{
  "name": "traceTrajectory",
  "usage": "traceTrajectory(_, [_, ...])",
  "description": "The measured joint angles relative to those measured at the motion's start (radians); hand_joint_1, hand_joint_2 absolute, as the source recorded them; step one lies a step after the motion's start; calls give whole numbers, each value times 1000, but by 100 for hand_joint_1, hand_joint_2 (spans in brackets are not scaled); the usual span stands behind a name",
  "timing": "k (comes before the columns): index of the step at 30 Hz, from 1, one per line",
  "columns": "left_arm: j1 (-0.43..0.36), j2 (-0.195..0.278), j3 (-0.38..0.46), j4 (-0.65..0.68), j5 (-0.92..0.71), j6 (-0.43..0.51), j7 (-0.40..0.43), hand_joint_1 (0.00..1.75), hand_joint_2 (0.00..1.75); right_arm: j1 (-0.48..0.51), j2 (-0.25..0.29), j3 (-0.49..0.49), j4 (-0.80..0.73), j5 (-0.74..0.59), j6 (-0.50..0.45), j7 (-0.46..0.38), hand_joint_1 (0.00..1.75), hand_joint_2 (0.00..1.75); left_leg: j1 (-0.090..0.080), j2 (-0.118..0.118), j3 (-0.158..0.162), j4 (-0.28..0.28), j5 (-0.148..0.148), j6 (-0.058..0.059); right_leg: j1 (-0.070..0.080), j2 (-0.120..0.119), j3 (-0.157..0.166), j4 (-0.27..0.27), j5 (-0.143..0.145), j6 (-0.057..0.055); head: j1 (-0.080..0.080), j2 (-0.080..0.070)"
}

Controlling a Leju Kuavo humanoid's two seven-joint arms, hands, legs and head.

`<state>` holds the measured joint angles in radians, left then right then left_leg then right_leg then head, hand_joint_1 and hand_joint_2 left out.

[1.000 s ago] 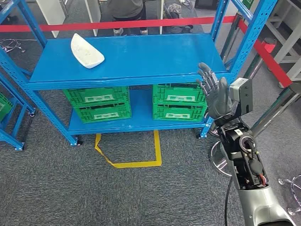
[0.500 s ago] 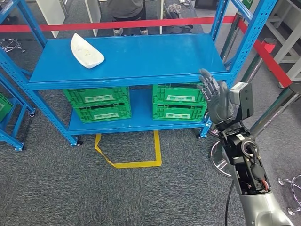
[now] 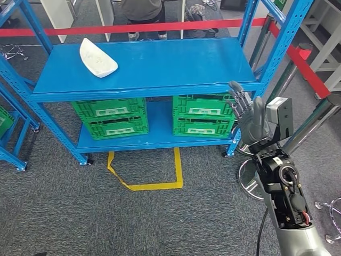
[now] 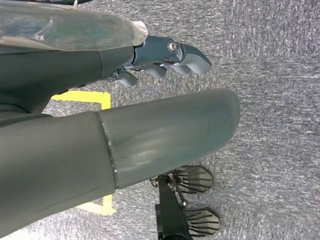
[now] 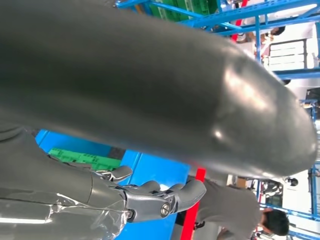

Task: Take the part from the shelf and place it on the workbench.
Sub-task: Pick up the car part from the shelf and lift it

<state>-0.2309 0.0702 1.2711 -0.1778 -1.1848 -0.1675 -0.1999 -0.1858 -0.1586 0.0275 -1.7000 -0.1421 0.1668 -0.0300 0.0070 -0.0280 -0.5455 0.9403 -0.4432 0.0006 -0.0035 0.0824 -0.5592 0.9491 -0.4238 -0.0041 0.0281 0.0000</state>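
A white curved part (image 3: 97, 58) lies on the top board of the blue shelf (image 3: 161, 66), toward its far left end. My right hand (image 3: 248, 113) is raised in front of the shelf's right front post, fingers spread and holding nothing, far to the right of the part. In the right wrist view that hand's fingers (image 5: 158, 197) are extended with nothing between them. My left hand (image 4: 158, 55) hangs over the grey carpet, its fingers loosely extended and holding nothing.
Green crates (image 3: 110, 117) (image 3: 203, 114) stand in two stacks on the lower shelf level, with a gap between them. A red barrier tape (image 3: 132, 28) runs behind the shelf, where a person (image 3: 143, 13) stands. Yellow tape (image 3: 148, 173) marks the carpet in front. A chair base (image 3: 247, 181) sits by my right arm.
My right hand has dropped a little and drifted to the right, away from the shelf edge. The white part has not moved.
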Motion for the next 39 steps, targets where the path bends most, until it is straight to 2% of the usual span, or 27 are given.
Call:
traceTrajectory(14, [-8,-3,0,0,-2,0,0,0,0,4,-17,-2,-12,-17,-17,0,0,0,0,0,0,0,0,0,0,0,0,0,0,0,0,0])
traceTrajectory(20, [-1,4,0,0,42,-2,-10,0,0,-51,-17,13,4,0,-26,6,0,0,0,0,-1,0,0,0,0,0,1,0,0,0,0,0])
traceTrajectory(25, [15,12,0,0,64,1,-14,0,0,-91,-17,26,54,24,-34,-27,0,0,0,-1,-1,0,0,0,0,-1,1,0,0,0,0,0])
traceTrajectory(39, [25,17,4,0,75,-4,4,0,0,-112,-17,27,124,38,-29,-19,0,0,0,-1,-1,0,0,0,0,-1,1,0,-1,0,0,0])
